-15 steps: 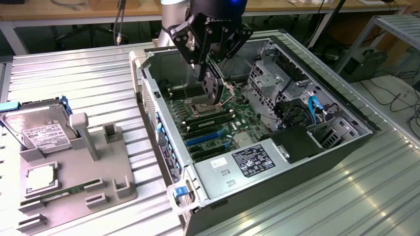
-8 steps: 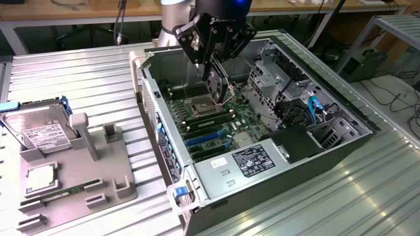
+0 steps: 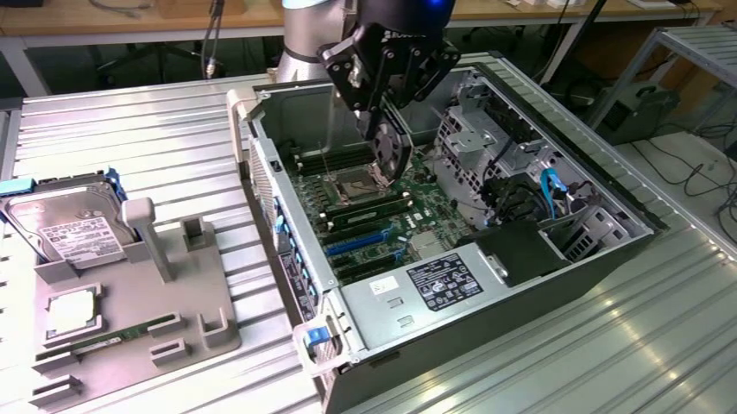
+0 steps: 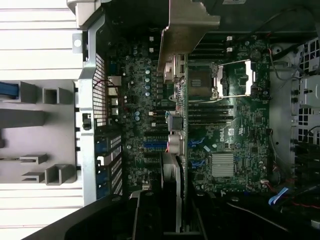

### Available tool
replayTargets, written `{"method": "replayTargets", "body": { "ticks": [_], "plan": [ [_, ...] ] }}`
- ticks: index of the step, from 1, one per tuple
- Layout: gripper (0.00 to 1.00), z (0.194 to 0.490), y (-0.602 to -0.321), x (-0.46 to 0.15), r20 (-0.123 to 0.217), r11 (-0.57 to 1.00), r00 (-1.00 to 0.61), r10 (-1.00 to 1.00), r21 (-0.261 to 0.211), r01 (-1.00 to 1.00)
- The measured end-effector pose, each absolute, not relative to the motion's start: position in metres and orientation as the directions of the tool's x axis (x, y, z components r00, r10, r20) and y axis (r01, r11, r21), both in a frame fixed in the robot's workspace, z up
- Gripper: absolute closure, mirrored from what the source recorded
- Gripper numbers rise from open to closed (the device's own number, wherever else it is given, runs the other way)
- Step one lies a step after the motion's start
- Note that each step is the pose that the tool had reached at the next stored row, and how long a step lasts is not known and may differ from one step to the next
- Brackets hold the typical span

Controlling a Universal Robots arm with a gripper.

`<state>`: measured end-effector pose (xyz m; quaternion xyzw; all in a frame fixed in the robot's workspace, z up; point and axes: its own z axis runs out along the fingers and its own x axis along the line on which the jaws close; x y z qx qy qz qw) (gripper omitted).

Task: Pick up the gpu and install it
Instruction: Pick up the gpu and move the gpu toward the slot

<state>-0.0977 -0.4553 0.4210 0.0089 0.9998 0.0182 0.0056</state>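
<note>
My gripper (image 3: 385, 116) hangs over the open computer case (image 3: 495, 285), shut on the gpu (image 3: 391, 155). The card is held on edge, its lower end still well above the motherboard (image 3: 381, 216). In the wrist view the gpu (image 4: 181, 125) appears edge-on, running away from my gripper (image 4: 175, 210), with its silver bracket (image 4: 187, 30) at the far end. The blue expansion slots (image 3: 355, 243) lie on the board beside the card, toward the exterior view's lower left. The blue slots (image 4: 150, 145) also lie beside the card's edge in the wrist view.
A grey fixture tray (image 3: 173, 319) lies at the exterior view's left, carrying a hard drive (image 3: 69, 228), a CPU (image 3: 72, 312) and a RAM stick (image 3: 116, 336). The case walls, drive cage (image 3: 484, 138) and cables (image 3: 553, 194) hem in the board.
</note>
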Motion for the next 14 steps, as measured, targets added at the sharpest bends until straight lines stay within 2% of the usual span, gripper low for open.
{"method": "replayTargets", "body": {
  "ticks": [14],
  "plan": [
    [0.73, 0.418, -0.455, -0.072, -0.011, 0.999, -1.000, 0.018, 0.036, 0.018]
  ]
}}
